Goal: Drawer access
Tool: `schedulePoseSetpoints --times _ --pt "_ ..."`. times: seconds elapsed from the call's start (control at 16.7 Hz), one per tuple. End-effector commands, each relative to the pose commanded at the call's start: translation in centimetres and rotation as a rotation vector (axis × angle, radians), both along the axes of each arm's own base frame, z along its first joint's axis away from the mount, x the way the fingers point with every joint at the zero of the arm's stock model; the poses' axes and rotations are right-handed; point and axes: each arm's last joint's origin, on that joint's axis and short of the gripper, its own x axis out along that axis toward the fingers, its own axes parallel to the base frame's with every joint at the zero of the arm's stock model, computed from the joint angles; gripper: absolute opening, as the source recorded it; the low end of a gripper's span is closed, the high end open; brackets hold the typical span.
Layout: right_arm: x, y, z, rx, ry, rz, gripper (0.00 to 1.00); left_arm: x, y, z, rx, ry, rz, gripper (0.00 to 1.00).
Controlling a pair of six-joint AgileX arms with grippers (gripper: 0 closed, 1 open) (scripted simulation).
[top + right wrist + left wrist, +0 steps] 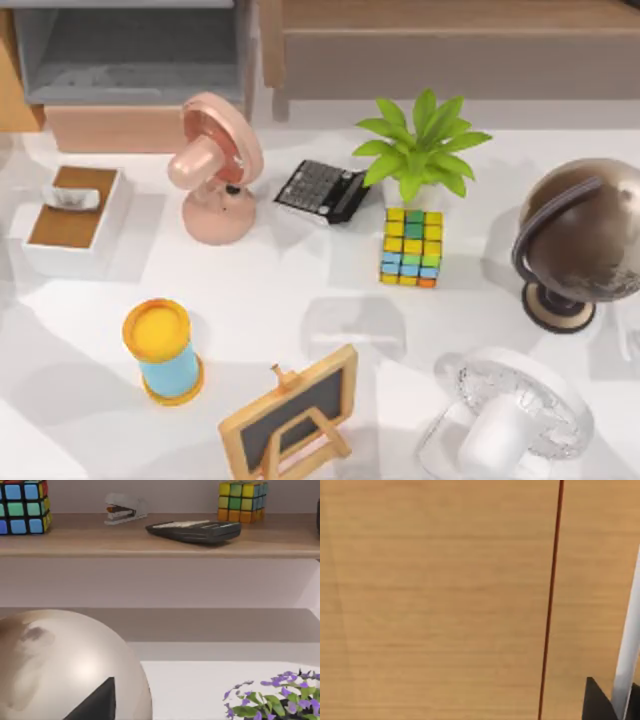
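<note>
Left tool is nosed up close to a wood panel with one dark red seam running down it, and I cannot tell how far open that tool is. Right tool hangs just beside the globe; same story, I cannot tell its opening, and nothing shows in its hold.

Down on the counter now, biggest first. One long unit runs along the back right. One drawer sits at the back left, grey inside showing, peach front facing the counter, just behind the pink fan. One globe at the right edge. Two fans: a white fan front right, and the pink one back left. One plant, one chalkboard at the front, one white box at the left, one yellow-and-blue can, one cube just in front of the plant, one calculator between pink fan and plant.

Right wrist view adds a shelf: two cubes, one calculator, one stapler, plus one purple-flowered plant beside the globe.
</note>
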Motion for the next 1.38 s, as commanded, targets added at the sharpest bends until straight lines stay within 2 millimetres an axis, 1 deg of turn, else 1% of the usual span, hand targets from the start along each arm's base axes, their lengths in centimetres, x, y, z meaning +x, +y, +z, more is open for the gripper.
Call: schedulePoseSetpoints --times 0.3,0.36,0.42,0.6,0.78,0.9,1.02,1.26,1.38 --pt "0.0 0.0 0.0 0.0 0.0 0.0 1.0 0.0 0.0 0.0 0.0 0.0 0.0 0.0" --pt "0.0 0.0 0.0 0.0 0.0 0.0 1.0 -0.1 0.1 -0.5 -0.013 0.018 0.003 0.0" --pt "0.0 0.0 0.0 0.0 0.0 0.0 1.0 -0.2 0.2 -0.4 -0.012 0.016 0.005 0.0" --pt "0.0 0.0 0.0 0.0 0.0 0.0 1.0 -1.7 0.6 0.1 -0.005 -0.003 0.009 0.0" --pt "0.0 0.0 0.0 0.0 0.0 0.0 1.0 -4.4 0.1 -1.2 -0.029 0.044 0.005 0.0" --pt "0.0 0.0 0.0 0.0 0.0 0.0 1.0 -5.8 0.0 -1.1 -0.027 0.039 0.005 0.0" --pt "0.0 0.0 0.0 0.0 0.0 0.0 1.0 -6.4 0.3 -0.5 -0.013 0.018 0.003 0.0" --pt "0.0 0.0 0.0 0.0 0.0 0.0 1.0 -6.3 0.1 -0.7 -0.015 0.022 -0.001 0.0" --pt "0.0 0.0 0.0 0.0 0.0 0.0 1.0 -7.3 0.2 -0.6 -0.02 0.023 0.0 0.0"
